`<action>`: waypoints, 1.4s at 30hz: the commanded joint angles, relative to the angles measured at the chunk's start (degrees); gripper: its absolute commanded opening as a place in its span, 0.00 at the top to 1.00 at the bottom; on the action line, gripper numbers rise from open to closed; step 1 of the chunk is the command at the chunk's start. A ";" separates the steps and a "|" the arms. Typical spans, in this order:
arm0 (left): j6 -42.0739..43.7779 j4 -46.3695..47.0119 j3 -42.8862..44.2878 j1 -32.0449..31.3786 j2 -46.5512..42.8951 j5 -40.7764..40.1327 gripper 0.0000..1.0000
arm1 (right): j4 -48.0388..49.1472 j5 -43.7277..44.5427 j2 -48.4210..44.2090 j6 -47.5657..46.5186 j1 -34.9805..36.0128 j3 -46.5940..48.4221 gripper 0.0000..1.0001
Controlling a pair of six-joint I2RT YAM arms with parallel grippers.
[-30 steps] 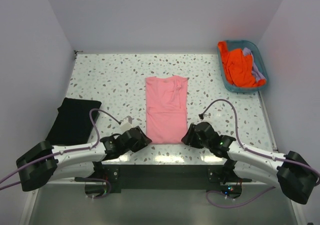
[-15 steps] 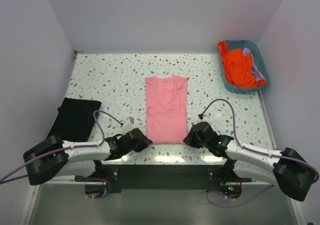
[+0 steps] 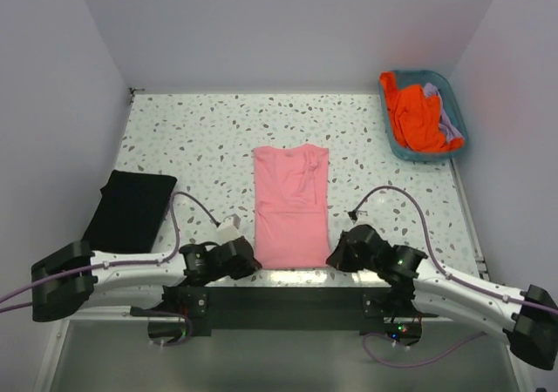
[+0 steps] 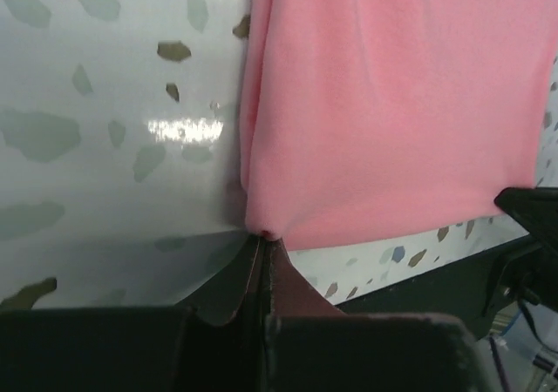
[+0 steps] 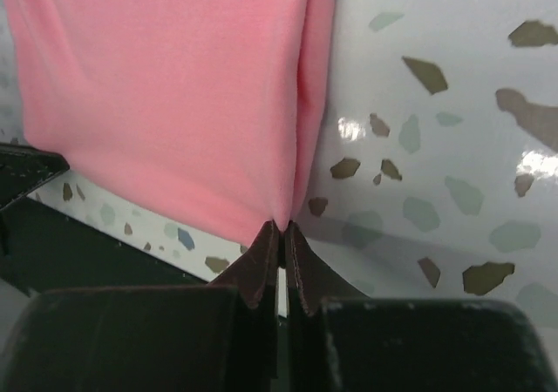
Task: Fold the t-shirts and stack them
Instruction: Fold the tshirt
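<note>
A salmon-pink t-shirt (image 3: 290,205) lies folded into a long strip at the middle of the table. My left gripper (image 3: 250,260) is shut on its near left corner (image 4: 261,226). At the near right corner (image 5: 281,219) my right gripper (image 3: 336,257) is shut on the cloth. A black t-shirt (image 3: 130,209) lies folded at the left edge. Bright orange (image 3: 414,113) and pale lavender (image 3: 445,118) t-shirts sit crumpled in the teal basket (image 3: 394,143).
The teal basket stands at the back right corner against the wall. White walls close in the speckled table (image 3: 192,139) on three sides. The dark front rail (image 3: 279,300) runs between the arm bases.
Both grippers have shut on the near corners of the pink t-shirt. Both arms have drawn toward the front edge, and the shirt's near end has come along with them.
</note>
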 commanded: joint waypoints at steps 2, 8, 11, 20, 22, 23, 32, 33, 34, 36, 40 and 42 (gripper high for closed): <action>-0.90 -15.93 4.66 -6.74 -0.24 -4.09 1.00 | -13.09 1.03 -6.42 1.01 4.71 1.92 1.00; 0.93 -23.05 13.53 -7.72 -2.69 -8.82 1.00 | -22.77 6.74 -5.83 -2.67 6.31 13.87 1.00; 5.91 -26.39 18.90 -3.87 -3.31 -11.22 1.00 | -25.33 12.01 -0.21 -5.13 6.31 21.67 1.00; 31.15 -12.43 29.09 23.73 3.79 0.46 1.00 | -13.06 9.75 22.79 -18.93 -6.67 39.53 1.00; 33.27 -10.06 33.73 26.97 8.78 1.96 1.00 | -11.63 9.04 27.03 -21.83 -8.54 45.14 1.00; 34.76 -8.92 35.24 28.04 10.47 3.79 1.00 | -10.93 8.42 30.79 -22.62 -10.20 46.74 1.00; 37.93 -4.26 48.25 37.01 23.66 10.66 1.00 | -6.27 -0.28 43.47 -25.44 -21.45 58.18 1.00; 38.20 -4.08 50.35 37.54 26.10 11.19 1.00 | -6.00 -0.81 45.22 -25.44 -22.34 58.71 1.00; 38.46 -3.73 51.50 38.67 27.61 12.06 1.00 | -5.13 -1.77 46.02 -25.44 -23.13 59.67 1.00; 39.26 -2.67 54.92 39.65 32.16 14.00 1.00 | -4.77 -3.09 48.13 -25.44 -25.50 60.99 1.00; 40.49 0.93 60.38 42.37 40.35 16.55 1.00 | -3.63 -5.46 55.50 -25.10 -29.11 65.12 1.00; 40.57 3.73 63.45 43.25 45.69 20.14 1.00 | -2.40 -6.52 58.32 -24.48 -31.22 66.18 1.00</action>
